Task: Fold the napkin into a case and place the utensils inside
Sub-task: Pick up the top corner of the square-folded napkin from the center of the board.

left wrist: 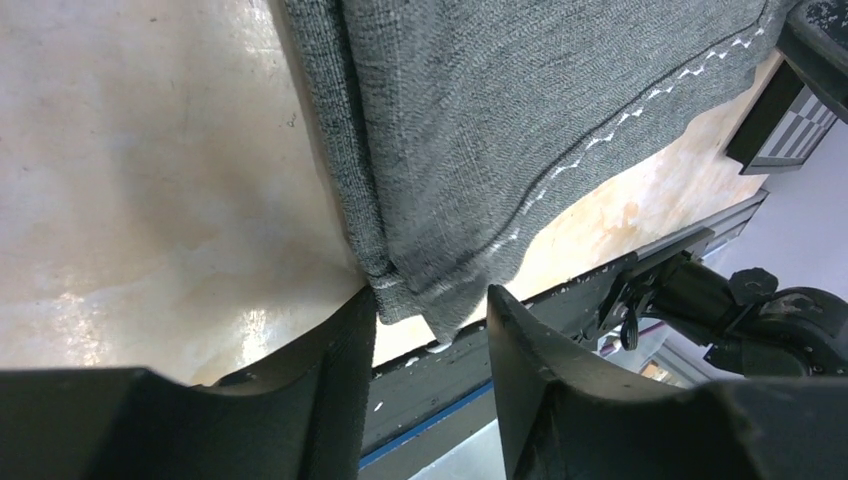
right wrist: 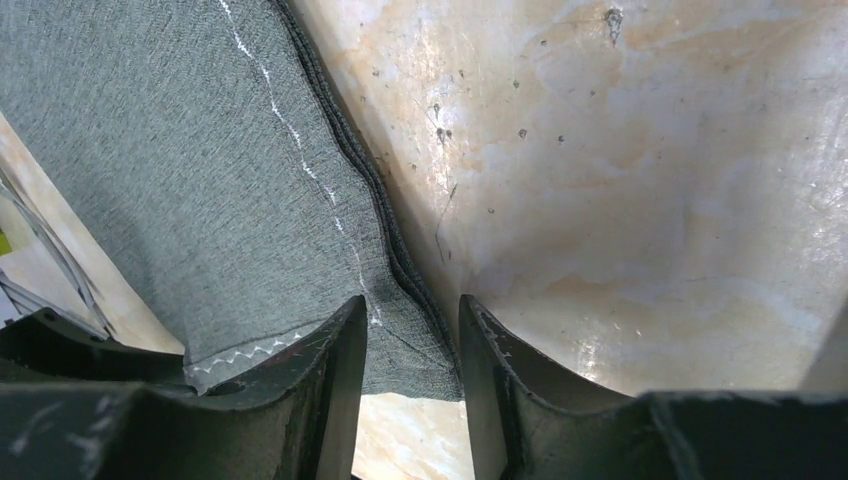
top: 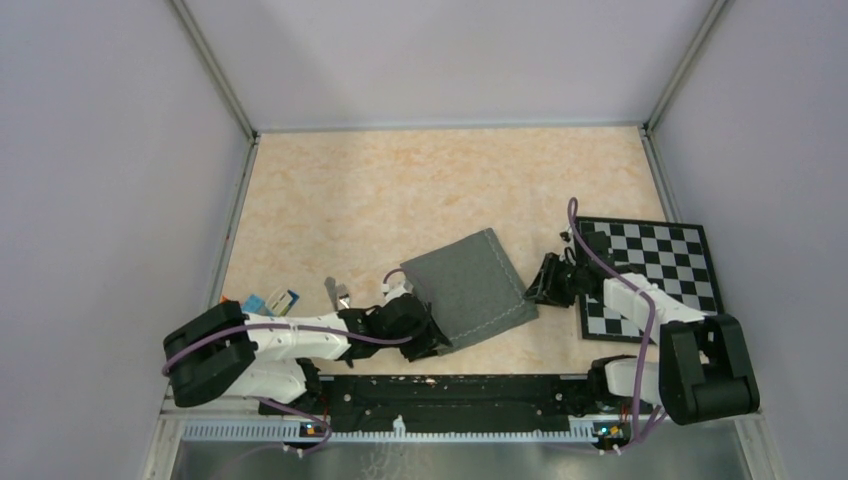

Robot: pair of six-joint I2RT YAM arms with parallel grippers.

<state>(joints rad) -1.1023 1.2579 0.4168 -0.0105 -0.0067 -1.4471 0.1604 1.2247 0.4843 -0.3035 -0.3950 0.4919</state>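
The dark grey napkin (top: 470, 285) lies folded into an oblong on the table, with its pale stitched hem along the near edge. My left gripper (top: 428, 338) is at its near left corner. In the left wrist view the jaws stand apart with the napkin's corner (left wrist: 440, 290) between them, touching the left finger (left wrist: 340, 350) only. My right gripper (top: 540, 285) is at the napkin's right corner. Its jaws stand apart astride the flat napkin corner (right wrist: 410, 340). A bit of silver utensil (top: 340, 295) shows beside my left arm; the rest is hidden.
The black-and-white checkered board (top: 670, 255) lies at the right, partly under my right arm. A small blue and yellow object (top: 272, 301) sits at the left edge near my left arm. The black base rail (top: 450, 390) runs along the near edge.
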